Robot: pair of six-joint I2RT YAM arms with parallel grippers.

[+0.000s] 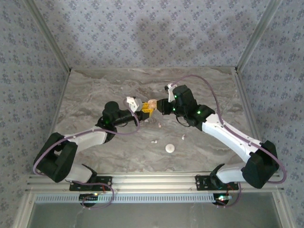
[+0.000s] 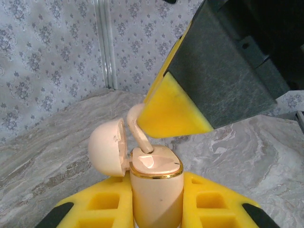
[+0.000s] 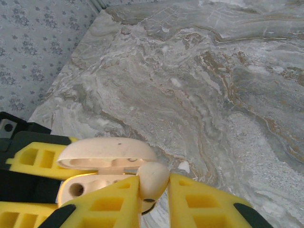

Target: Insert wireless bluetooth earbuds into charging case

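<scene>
A cream charging case (image 2: 156, 194) with a gold rim stands upright between the yellow fingers of my left gripper (image 2: 156, 183), which is shut on it. Its domed lid (image 2: 107, 148) hangs open to the left. My right gripper (image 3: 154, 187) is shut on a cream earbud (image 3: 153, 176). The stem of the earbud (image 2: 140, 135) dips into the right socket of the case top. Case (image 3: 90, 187) and lid (image 3: 107, 152) also lie just left of the right fingers. From above, the left gripper (image 1: 141, 108) and right gripper (image 1: 159, 106) meet mid-table at the case (image 1: 151, 104).
Loose white pieces lie on the marble table (image 1: 95, 90) in front of the grippers: tiny ones (image 1: 159, 125), (image 1: 154, 141), (image 1: 183, 137) and a round white disc (image 1: 170, 148). A small white fleck (image 3: 184, 166) shows beyond the right fingers. Patterned walls enclose the table.
</scene>
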